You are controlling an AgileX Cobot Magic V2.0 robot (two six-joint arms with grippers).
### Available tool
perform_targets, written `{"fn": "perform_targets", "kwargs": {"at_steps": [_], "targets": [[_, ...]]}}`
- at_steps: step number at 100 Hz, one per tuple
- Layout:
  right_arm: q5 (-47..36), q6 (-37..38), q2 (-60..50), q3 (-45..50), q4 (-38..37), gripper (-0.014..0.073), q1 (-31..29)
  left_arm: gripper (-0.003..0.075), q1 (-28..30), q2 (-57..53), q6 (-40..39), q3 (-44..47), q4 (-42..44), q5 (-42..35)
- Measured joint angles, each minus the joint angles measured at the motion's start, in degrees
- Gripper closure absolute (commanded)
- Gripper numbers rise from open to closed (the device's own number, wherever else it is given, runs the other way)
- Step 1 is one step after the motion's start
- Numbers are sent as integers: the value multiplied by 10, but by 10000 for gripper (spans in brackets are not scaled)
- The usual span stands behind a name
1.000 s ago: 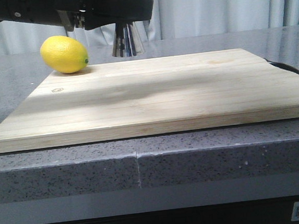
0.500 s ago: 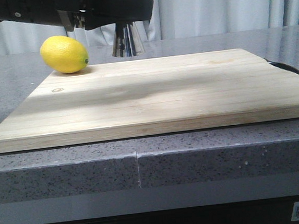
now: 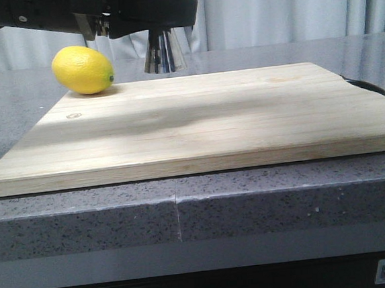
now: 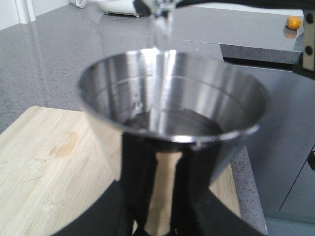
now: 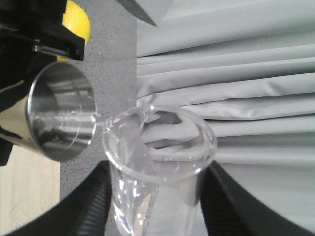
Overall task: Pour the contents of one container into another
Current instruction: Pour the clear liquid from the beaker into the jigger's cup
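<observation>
Pouring stage, three views. In the right wrist view the right gripper [image 5: 157,196] has its dark fingers [image 5: 86,206] closed on the sides of the clear glass beaker [image 5: 157,147], which is tipped so that its pouring lip meets the rim of the steel jigger [image 5: 59,118]; a thin thread of clear liquid bridges lip and rim. The jigger sits in the left gripper [image 5: 19,93], whose black body lies against its outer wall. In the left wrist view the jigger [image 4: 172,137] fills the picture, its open cup upward, with the left gripper [image 4: 162,216] clasping its narrowing lower part between dark fingers [image 4: 98,216]; a clear stream falls from the beaker's lip [image 4: 157,6] into the cup, and a shallow pool of liquid lies at the bottom. In the front view the jigger's [image 3: 163,52] lower cup hangs below the black arm, raised above the far edge of the wooden cutting board [image 3: 204,123]; the beaker is hidden there. A yellow lemon [image 3: 83,70] rests at the board's far left corner. The board lies on a grey speckled table [image 3: 185,212], with pale curtains [image 3: 288,7] behind.
</observation>
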Motion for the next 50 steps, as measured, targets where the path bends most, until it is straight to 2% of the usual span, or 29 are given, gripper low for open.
{"fn": "perform_targets", "kwargs": {"at_steps": [50], "targets": [[-13, -1, 0, 0, -24, 389, 0, 739, 0, 0, 0, 0, 0, 0]]}}
